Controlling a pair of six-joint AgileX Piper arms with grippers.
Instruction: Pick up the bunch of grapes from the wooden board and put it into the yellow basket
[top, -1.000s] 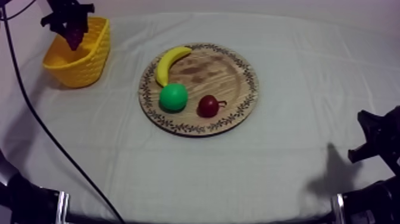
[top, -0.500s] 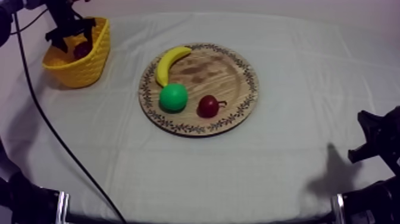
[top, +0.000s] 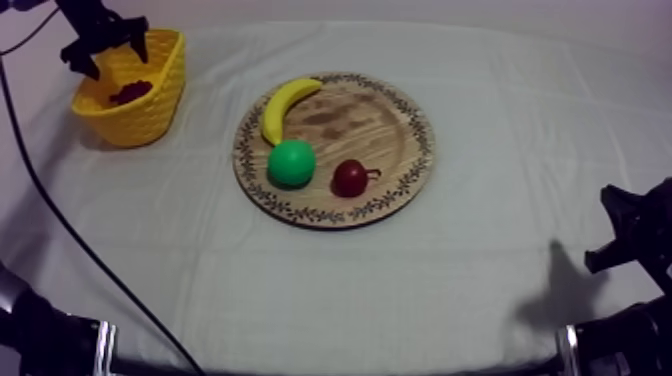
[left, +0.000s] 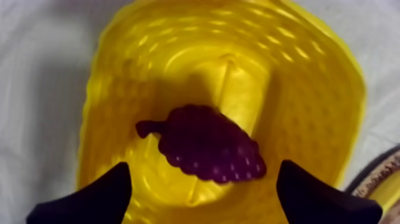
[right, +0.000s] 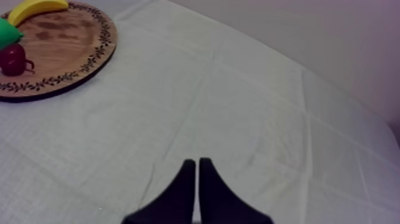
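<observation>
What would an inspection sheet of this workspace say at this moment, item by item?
surface: grey-white cloth, flat, with fold lines.
job's things: grapes lie on the floor of the yellow basket at the far left; the placing looks done.
clutter: banana, green fruit and small red fruit, all on the wooden board.
claws: left claw open above the basket, its fingers apart from the grapes; right claw shut on nothing, low over bare cloth, away from the board.
surroundings: plain pale backdrop past the cloth's edge.
</observation>
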